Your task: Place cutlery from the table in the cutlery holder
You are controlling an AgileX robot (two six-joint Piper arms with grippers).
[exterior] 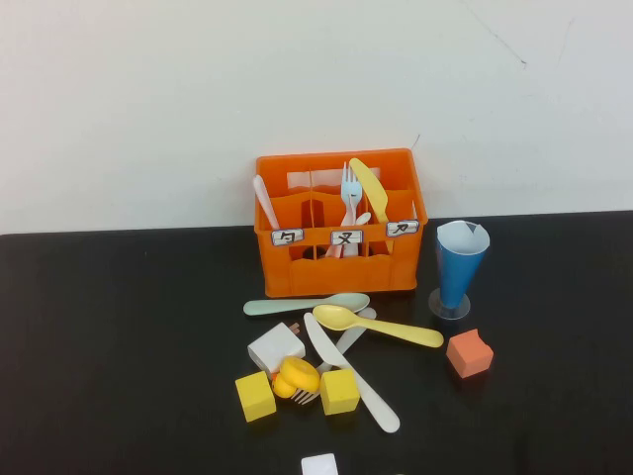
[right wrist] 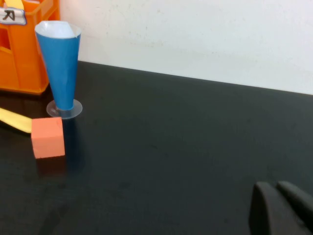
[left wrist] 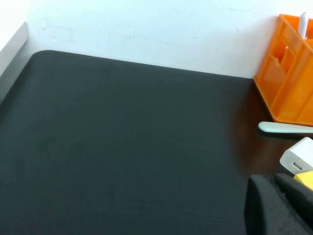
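The orange cutlery holder point(exterior: 341, 267) stands at the middle back of the table with three white labels on its front; it holds a white spoon, a pale fork and a yellow knife. It also shows in the left wrist view point(left wrist: 288, 73) and the right wrist view point(right wrist: 24, 58). A pale fork point(exterior: 346, 341) lies in front of it, under the white knife point(exterior: 356, 381), with its tines by the yellow duck point(exterior: 297, 376). My left gripper point(left wrist: 269, 180) is shut and empty, left of the pile. My right gripper point(right wrist: 276, 187) is shut and empty, right of the orange cube. Neither shows in the high view.
A green spoon point(exterior: 307, 305) and a yellow spoon point(exterior: 381, 325) lie before the crate. A blue cup point(exterior: 460, 262) and an orange cube point(exterior: 469, 353) stand to the right. A white charger point(exterior: 276, 348), two yellow cubes point(exterior: 255, 396) and a white block point(exterior: 318, 465) crowd the front.
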